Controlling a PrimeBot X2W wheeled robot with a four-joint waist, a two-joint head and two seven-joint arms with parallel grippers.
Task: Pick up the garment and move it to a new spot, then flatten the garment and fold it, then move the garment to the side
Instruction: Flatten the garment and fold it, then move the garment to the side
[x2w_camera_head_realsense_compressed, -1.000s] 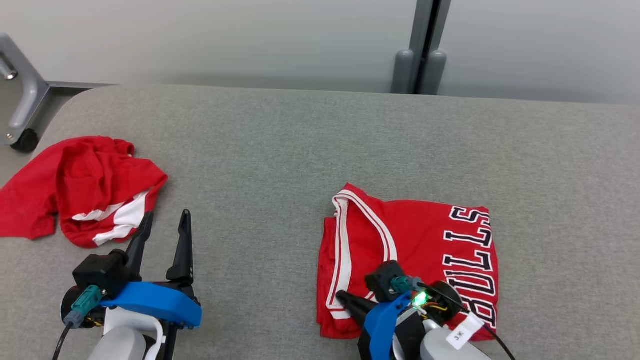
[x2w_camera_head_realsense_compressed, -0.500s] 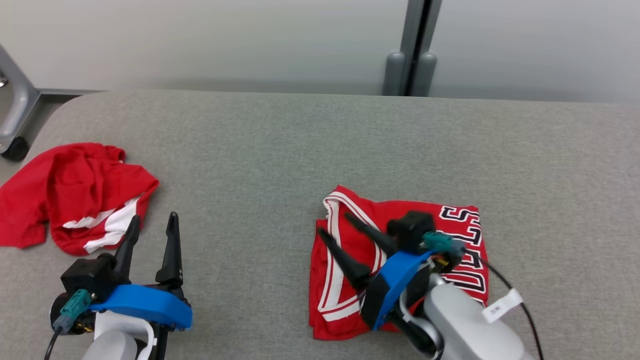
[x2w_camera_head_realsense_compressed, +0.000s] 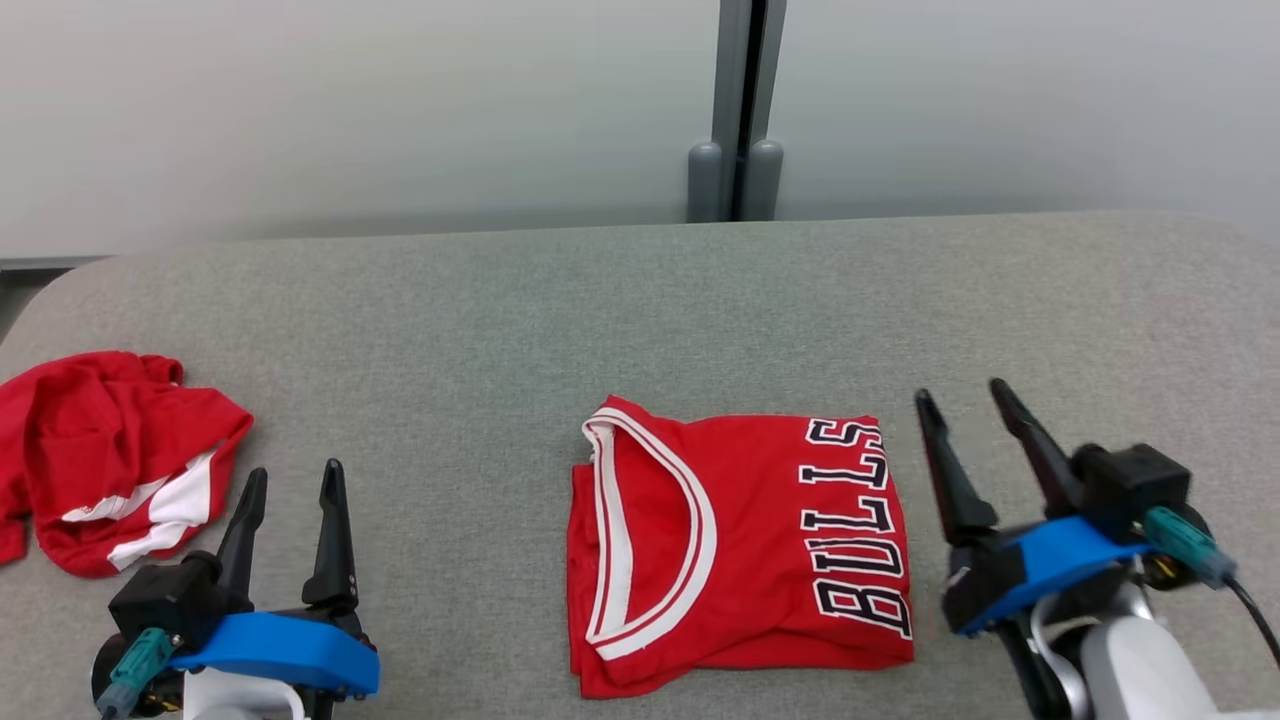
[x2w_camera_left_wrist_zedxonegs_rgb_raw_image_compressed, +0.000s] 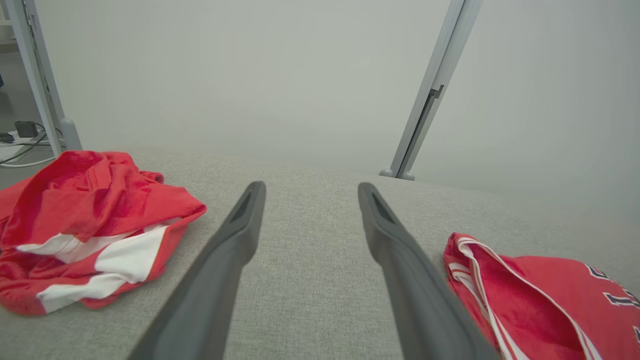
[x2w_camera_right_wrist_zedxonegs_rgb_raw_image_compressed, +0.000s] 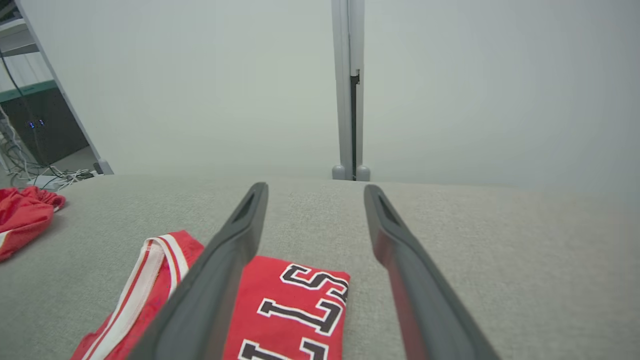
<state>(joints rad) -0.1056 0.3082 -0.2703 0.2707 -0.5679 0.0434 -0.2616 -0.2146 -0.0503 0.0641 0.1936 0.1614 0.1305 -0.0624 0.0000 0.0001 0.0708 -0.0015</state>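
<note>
The garment is a red jersey with white trim and "BULLS" lettering, folded into a neat rectangle on the grey table near its front middle. It also lies at the lower right of the left wrist view and the lower left of the right wrist view. My right gripper stands open just right of the jersey, apart from it, nothing between its fingers. At the lower left my left gripper is open and empty, well left of the jersey.
A second red and white garment lies crumpled at the table's left edge, close to the left gripper. A grey post and pale wall panels stand behind the table. Cables and equipment sit on the floor past the left end.
My right gripper has let go of the folded jersey, opened, and pulled back to its right side. The head camera has shifted, so the whole scene sits further left.
</note>
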